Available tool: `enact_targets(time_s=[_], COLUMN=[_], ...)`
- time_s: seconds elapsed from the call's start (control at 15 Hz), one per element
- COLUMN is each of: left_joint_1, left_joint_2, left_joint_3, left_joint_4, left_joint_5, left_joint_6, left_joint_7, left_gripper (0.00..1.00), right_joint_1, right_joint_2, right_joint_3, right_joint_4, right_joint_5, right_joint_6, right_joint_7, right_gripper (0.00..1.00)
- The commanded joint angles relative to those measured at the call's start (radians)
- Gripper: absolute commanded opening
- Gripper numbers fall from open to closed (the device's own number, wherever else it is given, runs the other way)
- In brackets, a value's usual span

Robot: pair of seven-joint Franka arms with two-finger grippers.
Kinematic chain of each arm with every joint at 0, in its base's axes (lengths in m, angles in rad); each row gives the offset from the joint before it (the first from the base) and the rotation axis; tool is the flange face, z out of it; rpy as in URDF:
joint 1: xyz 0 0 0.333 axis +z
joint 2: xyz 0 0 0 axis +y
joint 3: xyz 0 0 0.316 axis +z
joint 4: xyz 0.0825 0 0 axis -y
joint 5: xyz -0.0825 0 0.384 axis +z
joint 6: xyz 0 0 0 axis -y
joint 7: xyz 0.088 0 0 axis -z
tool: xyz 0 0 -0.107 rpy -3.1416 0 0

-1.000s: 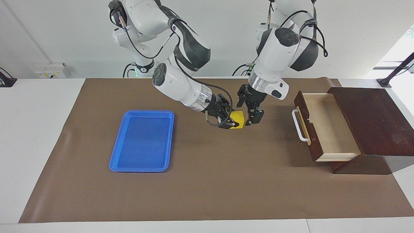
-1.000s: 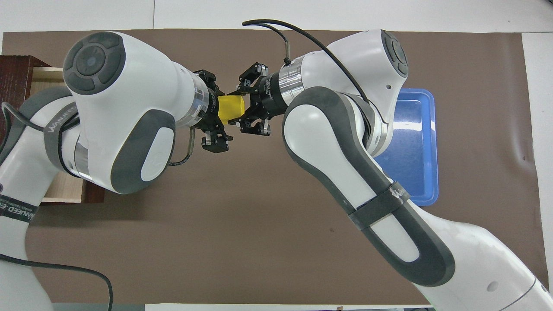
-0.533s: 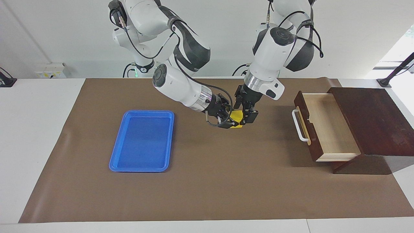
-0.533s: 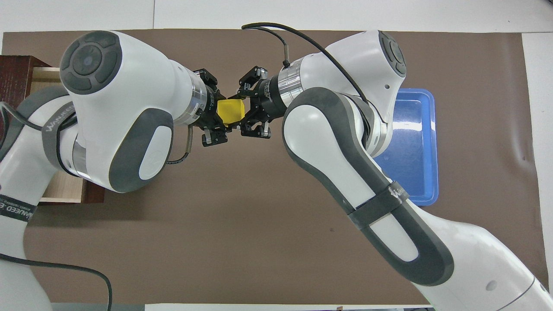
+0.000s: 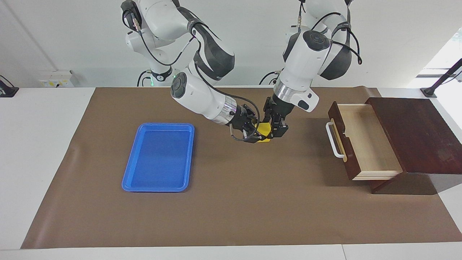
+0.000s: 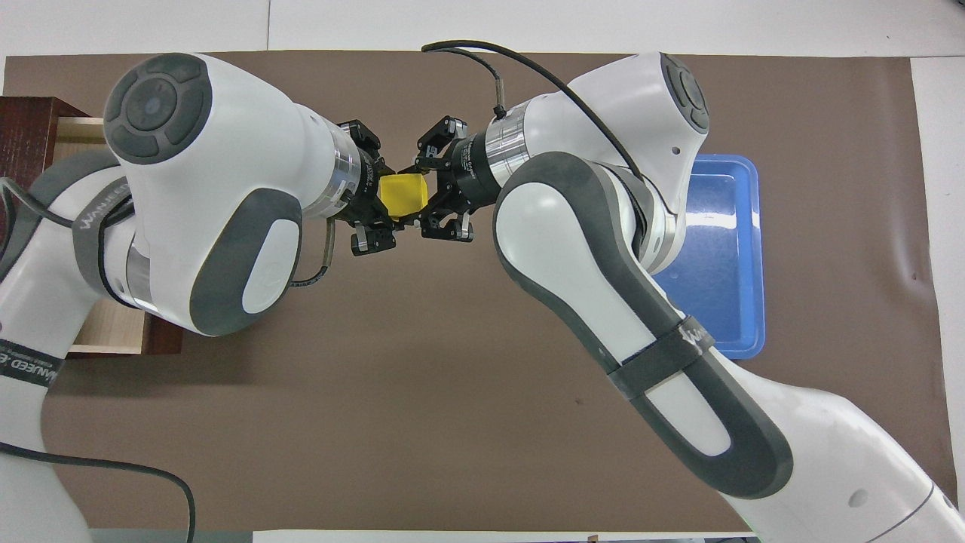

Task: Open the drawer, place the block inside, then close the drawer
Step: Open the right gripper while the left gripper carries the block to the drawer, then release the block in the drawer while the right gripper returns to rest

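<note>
The yellow block [image 5: 264, 127] hangs in the air over the middle of the brown mat; it also shows in the overhead view [image 6: 403, 194]. My right gripper [image 5: 255, 133] [image 6: 422, 192] is shut on it from the right arm's side. My left gripper [image 5: 275, 126] [image 6: 381, 192] is at the block from the left arm's side, around it. The dark reddish-brown drawer [image 5: 364, 141] stands pulled open at the left arm's end of the table. Its pale wood inside is bare and its white bar handle [image 5: 334, 141] faces the middle. In the overhead view only a strip of the drawer [image 6: 75, 132] shows past my left arm.
The drawer's dark wooden cabinet [image 5: 415, 133] sits at the table's edge on the left arm's end. A blue plastic tray [image 5: 158, 125] [image 6: 758, 249] lies on the mat toward the right arm's end. The brown mat [image 5: 234, 202] covers most of the table.
My left gripper moved from beside the block onto it and closed. My right gripper kept its hold on the block and barely moved.
</note>
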Motion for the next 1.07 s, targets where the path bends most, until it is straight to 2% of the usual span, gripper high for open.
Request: enact_targets(time_s=[0.0, 0.2, 0.4, 0.67, 0.87, 1.0], left_joint_1=[-0.012, 0.001, 0.112, 0.306, 0.437, 0.517], left_joint_2=[-0.001, -0.032, -0.116, -0.167, -0.178, -0.193], left_joint_3=[0.002, 0.012, 0.012, 0.016, 0.019, 0.019], left_joint_4=[0.002, 0.005, 0.004, 0.013, 0.006, -0.034], left_joint_5=[-0.025, -0.025, -0.025, -0.023, -0.022, -0.017], left_joint_6=[-0.041, -0.094, -0.186, -0.321, -0.319, -0.263], left_joint_7=[-0.008, 0.004, 0.060, 0.256, 0.416, 0.532], left_gripper=[0.00, 0.00, 0.00, 0.00, 0.00, 0.00], right_joint_1=[-0.013, -0.016, -0.017, -0.020, -0.048, -0.141], right_joint_2=[-0.001, -0.001, -0.004, -0.005, -0.021, -0.044], right_joint_3=[0.004, 0.004, 0.004, 0.004, -0.011, -0.022], right_joint_4=[0.018, 0.020, 0.020, 0.021, 0.023, 0.026], right_joint_5=[0.023, 0.023, 0.023, 0.023, 0.014, -0.021], right_joint_6=[0.030, 0.027, 0.025, 0.022, -0.019, -0.091], right_joint_7=[0.044, 0.044, 0.044, 0.044, 0.044, 0.031], right_gripper=[1.00, 1.00, 1.00, 1.00, 1.00, 1.00])
